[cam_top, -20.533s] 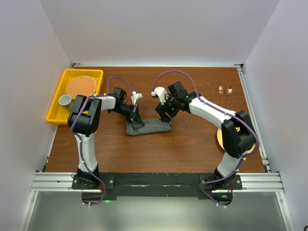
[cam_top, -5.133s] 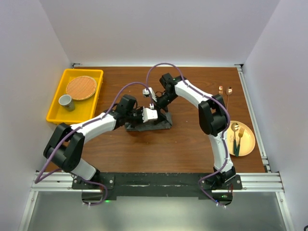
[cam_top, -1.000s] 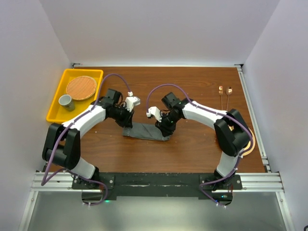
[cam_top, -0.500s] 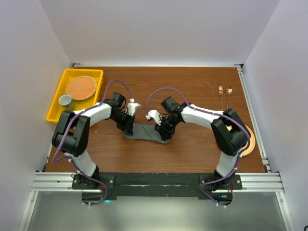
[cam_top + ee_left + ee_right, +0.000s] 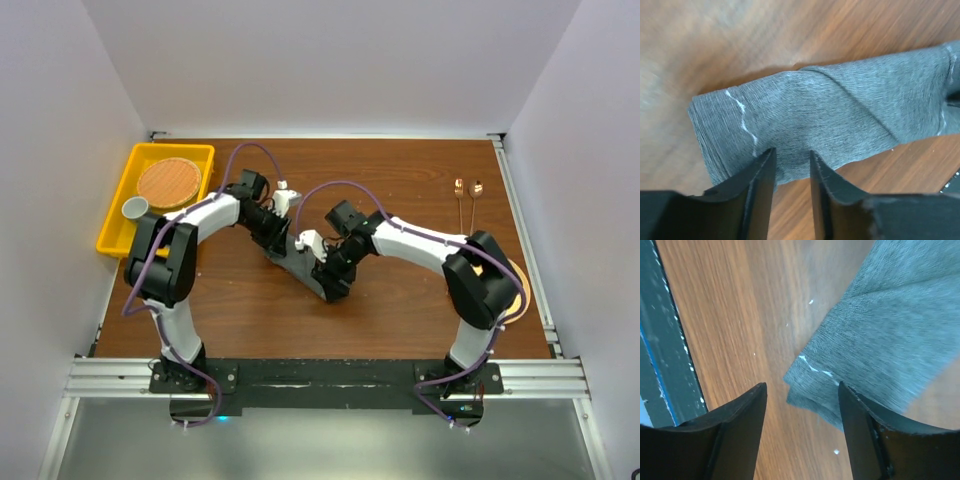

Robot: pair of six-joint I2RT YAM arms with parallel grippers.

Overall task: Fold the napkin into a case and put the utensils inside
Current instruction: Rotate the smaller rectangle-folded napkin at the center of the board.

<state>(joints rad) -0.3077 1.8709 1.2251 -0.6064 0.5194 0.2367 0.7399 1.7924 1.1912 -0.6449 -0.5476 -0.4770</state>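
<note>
Swung round since half a second ago, both arms and the cloth with them: then lying across the brown wooden table [image 5: 400, 320], now slanting, one end toward the near right. Left black two-finger gripper [image 5: 791, 155] with jaws parted by a narrow gap, poised over the near long edge of the dark grey fabric napkin [image 5: 840, 105], already folded to a long narrow strip and lying flat near the middle of the table; no pinch to be seen. Right black two-finger gripper [image 5: 802, 390] spread wide, one finger on either side of the strip's end corner, touching neither. Apparently a release after setting the folded strip down, with the pouch not yet loaded. To do it well: lift both grippers straight up and clear before moving sideways, so as not to drag the top layer off the ones beneath. Mind the right-hand corner, where a lower layer already peeks out past the upper one, and the diagonal crease across the strip in the left wrist view; square and flatten these before opening the case, or risk the folds springing apart. Further out, slender copper-coloured metal utensils [image 5: 459, 190] at the far right of the table, well apart from the napkin, not yet fetched; best brought handle-first along the strip's length.
</note>
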